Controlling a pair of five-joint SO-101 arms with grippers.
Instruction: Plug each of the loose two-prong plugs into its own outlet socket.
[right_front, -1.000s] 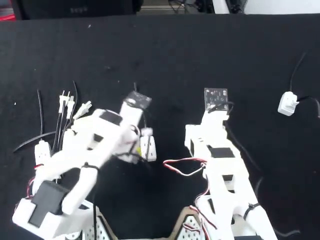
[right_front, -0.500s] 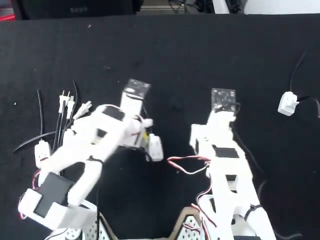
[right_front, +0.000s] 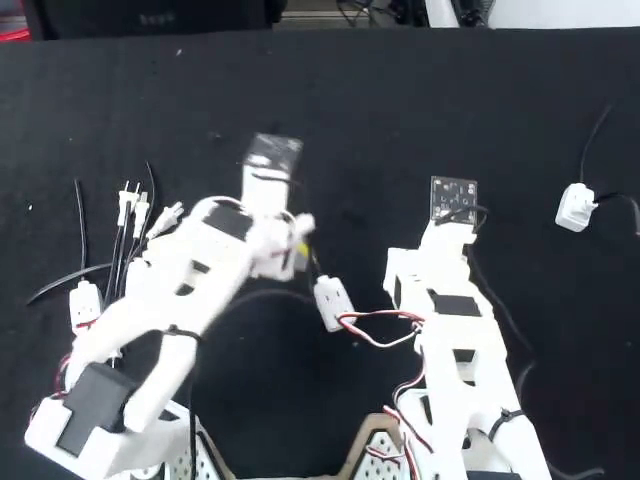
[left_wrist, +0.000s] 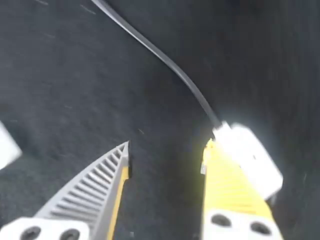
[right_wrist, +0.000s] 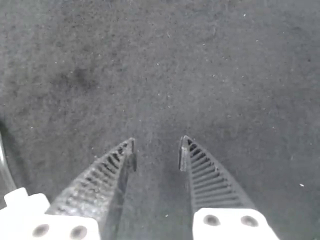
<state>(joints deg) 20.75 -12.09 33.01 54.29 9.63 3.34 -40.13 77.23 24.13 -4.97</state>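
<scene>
The socket block lies corded on the black table, between my two arms. My left gripper stands open, with the block just outside its yellow finger. The loose plugs lie well left of the block. My right gripper is parted and holds nothing.

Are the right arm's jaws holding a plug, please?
No, the right gripper is open, with black cloth showing between its jaws.

The blurred white corded block is partly hidden behind the yellow finger of the left claw.
</scene>
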